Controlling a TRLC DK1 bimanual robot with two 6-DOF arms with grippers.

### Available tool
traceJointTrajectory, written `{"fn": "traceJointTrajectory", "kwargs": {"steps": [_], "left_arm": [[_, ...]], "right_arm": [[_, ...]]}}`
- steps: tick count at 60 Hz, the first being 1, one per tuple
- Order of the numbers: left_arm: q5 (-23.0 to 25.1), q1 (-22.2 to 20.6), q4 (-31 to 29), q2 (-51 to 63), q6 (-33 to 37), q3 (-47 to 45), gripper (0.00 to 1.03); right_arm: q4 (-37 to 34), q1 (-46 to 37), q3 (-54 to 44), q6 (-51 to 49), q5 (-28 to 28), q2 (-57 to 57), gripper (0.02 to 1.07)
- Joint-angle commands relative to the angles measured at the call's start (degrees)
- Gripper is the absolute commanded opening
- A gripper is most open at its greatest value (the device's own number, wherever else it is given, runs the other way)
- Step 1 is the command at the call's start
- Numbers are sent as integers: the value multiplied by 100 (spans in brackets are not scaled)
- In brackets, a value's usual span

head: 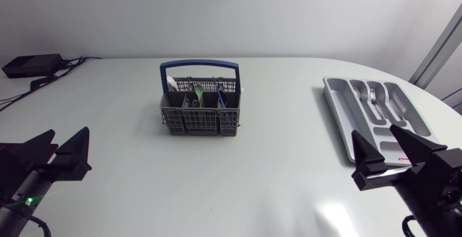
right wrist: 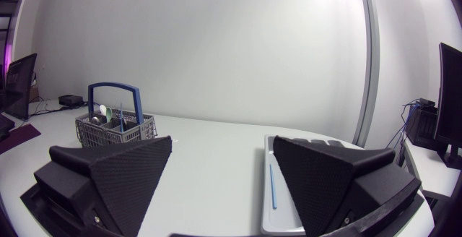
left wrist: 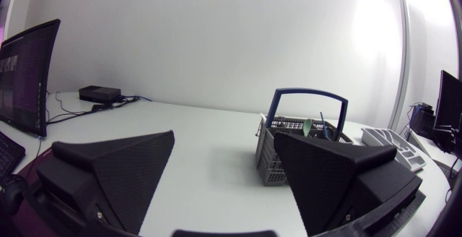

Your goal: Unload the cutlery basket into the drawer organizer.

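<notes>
Left gripper point(head: 68, 131), right gripper point(head: 374, 130) nearest, jaws spread, empty. Cutlery basket point(head: 198, 119) mid-table, green spoon point(head: 198, 90) perhaps inside; drawer organizer point(head: 336, 97) right.

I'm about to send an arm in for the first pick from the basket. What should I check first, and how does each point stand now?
1. Left gripper open and empty: ok.
2. Right gripper open and empty: ok.
3. Cutlery basket upright at mid-table, apart from both grippers: ok.
4. Something to pick: a green utensil sticks up out of the basket: ok.
5. Drawer organizer flat on the table with free compartments: ok. A fork already lies in one.
6. Which compartment suits the green utensil: cannot tell.
</notes>
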Motion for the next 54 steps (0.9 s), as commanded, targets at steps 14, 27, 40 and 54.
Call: {"fn": "traceJointTrajectory", "kwargs": {"steps": [14,27,40,54], "left_arm": [[-44,-446,173,2308,-450,1457,96],[-53,-560,-477,4435,-362,2538,93],[-343,-850,-1277,5850,525,3593,93],[-35,-1158,-1347,6483,1097,4041,93]], "right_arm": [[1106,252,1125,325,61,3044,103],[1035,805,2479,519,87,5540,103],[-310,1297,4008,-26,8,7034,103],[-1355,1385,5529,-1055,-1090,8185,103]]}}
